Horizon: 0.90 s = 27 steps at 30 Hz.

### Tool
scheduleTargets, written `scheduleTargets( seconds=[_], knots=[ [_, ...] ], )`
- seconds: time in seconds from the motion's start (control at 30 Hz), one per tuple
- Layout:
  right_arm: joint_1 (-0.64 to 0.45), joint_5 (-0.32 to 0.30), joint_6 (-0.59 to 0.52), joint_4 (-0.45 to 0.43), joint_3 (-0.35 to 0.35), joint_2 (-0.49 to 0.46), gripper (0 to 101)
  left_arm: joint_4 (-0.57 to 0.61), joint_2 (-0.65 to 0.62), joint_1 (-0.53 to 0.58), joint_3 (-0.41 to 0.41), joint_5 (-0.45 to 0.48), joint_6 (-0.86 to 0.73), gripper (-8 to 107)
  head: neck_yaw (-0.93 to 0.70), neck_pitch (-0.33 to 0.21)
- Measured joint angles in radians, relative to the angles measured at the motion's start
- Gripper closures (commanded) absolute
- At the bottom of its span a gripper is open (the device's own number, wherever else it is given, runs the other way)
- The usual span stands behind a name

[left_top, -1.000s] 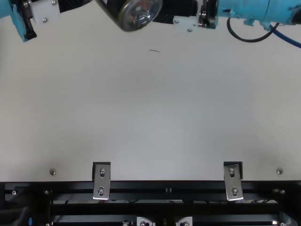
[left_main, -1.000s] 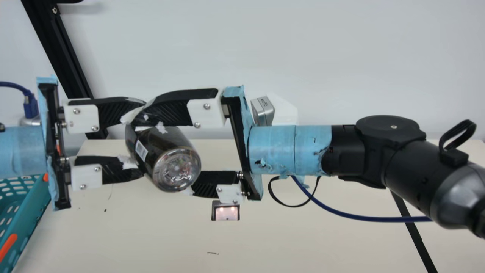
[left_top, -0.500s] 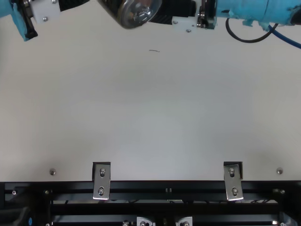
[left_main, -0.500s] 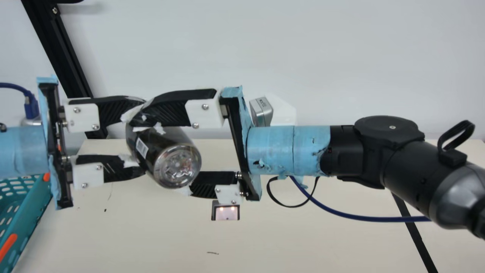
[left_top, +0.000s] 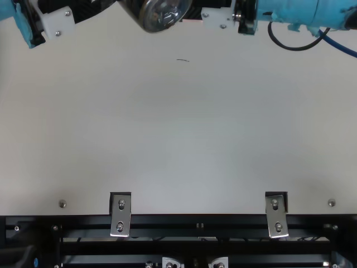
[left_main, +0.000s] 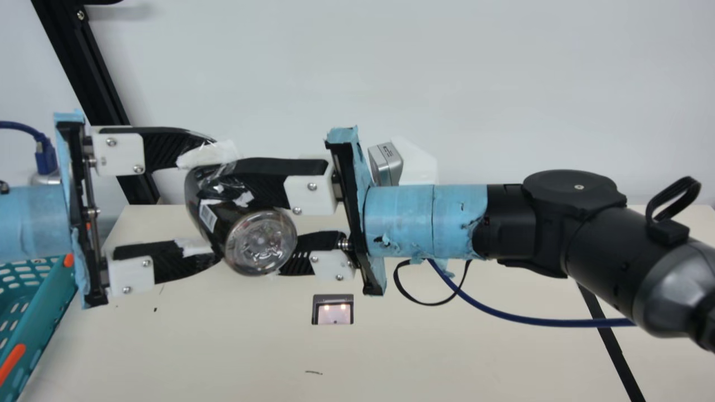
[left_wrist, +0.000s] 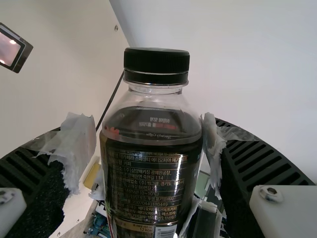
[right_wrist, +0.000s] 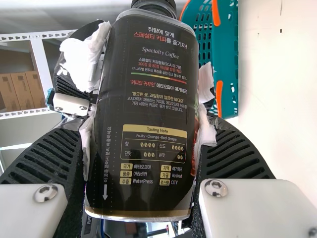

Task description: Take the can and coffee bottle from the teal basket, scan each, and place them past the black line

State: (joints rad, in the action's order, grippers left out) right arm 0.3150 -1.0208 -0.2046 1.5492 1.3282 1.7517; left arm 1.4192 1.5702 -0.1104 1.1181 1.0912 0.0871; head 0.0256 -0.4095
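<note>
In the main view, my left gripper (left_main: pixel 214 204) stands open around the coffee bottle (left_main: pixel 215 215), its fingers spread above and below it. From the other side my right gripper (left_main: pixel 254 220) is shut on the bottle, which hangs in the air with its clear base facing the camera. The left wrist view has the bottle's dark cap and label (left_wrist: pixel 148 183) between the parted fingers of my left gripper (left_wrist: pixel 151 144). Both pads of my right gripper (right_wrist: pixel 142 124) press the bottle (right_wrist: pixel 148 109) in the right wrist view. The teal basket (left_main: pixel 53 301) is at the main view's left edge.
A scanner (left_main: pixel 334 310) with lit lamps lies on the cream table (left_main: pixel 223 346), below and right of the bottle in the main view. The black line (left_main: pixel 614 346) runs at the right, beyond a hanging blue cable (left_main: pixel 536 320). A black post (left_main: pixel 92 84) rises at the back left.
My left gripper's fingers have opened away from the bottle, while my right gripper's fingers have drawn together and shut on it. The bottle and both arms have hardly moved.
</note>
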Motion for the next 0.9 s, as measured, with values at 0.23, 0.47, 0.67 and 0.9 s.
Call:
scheduleTargets(
  seconds=[0.23, 0.47, 0.67, 0.9],
  knots=[
    [0.0, 0.0, 0.0, 0.0, 0.0, 0.0, 101, 0.0, 0.0, 0.0, 0.0, 0.0, 0.0, 9, 0.0, 0.005],
    [0.0, 0.0, 0.0, 0.0, 0.0, 0.0, 101, -0.023, 0.0, -0.034, 0.014, -0.049, 0.0, 9, 0.0, 0.0],
    [0.0, 0.0, 0.0, 0.0, 0.0, 0.0, 101, -0.108, -0.025, -0.088, 0.047, -0.195, -0.022, 9, 0.0, 0.0],
    [-0.003, 0.052, 0.026, -0.078, 0.013, -0.025, 101, -0.128, -0.026, -0.086, 0.047, -0.252, -0.022, 9, 0.0, 0.0]
  ],
)
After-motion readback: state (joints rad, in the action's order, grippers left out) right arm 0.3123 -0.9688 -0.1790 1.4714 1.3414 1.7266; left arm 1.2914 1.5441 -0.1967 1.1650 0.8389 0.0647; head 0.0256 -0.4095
